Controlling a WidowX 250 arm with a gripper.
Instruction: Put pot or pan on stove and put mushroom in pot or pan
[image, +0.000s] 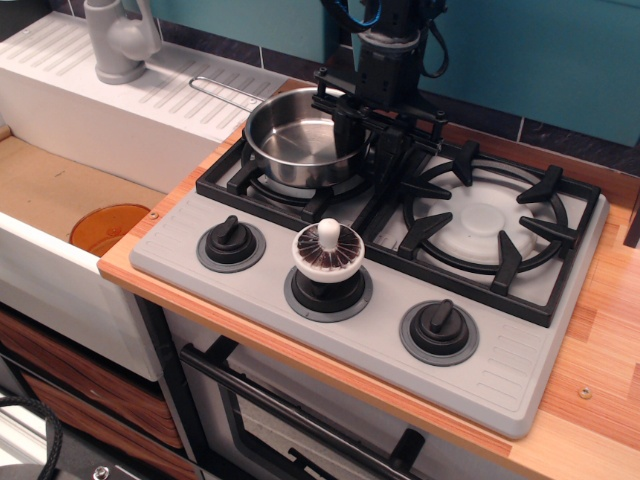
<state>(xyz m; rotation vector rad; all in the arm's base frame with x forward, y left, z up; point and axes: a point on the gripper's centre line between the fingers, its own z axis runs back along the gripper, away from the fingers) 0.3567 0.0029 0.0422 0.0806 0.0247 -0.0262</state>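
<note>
shiny shallow steel saucepan (297, 139)

The saucepan (300, 140) is polished, mirror-bright metal with a thin wire handle, while the stove (500, 370) looks like matt grey plastic carrying black matt grates (480, 215) and glossy black knobs (438, 328). The mushroom (327, 248) is smooth glossy plastic; the desk (600, 400) is pale, smooth wood grain.

I am seen by one camera only, set high off the counter's front-right corner and looking down and across toward the back-left. It sits fairly near: the stove (400, 270) fills the middle, the sink (60, 190) the left edge.
</note>
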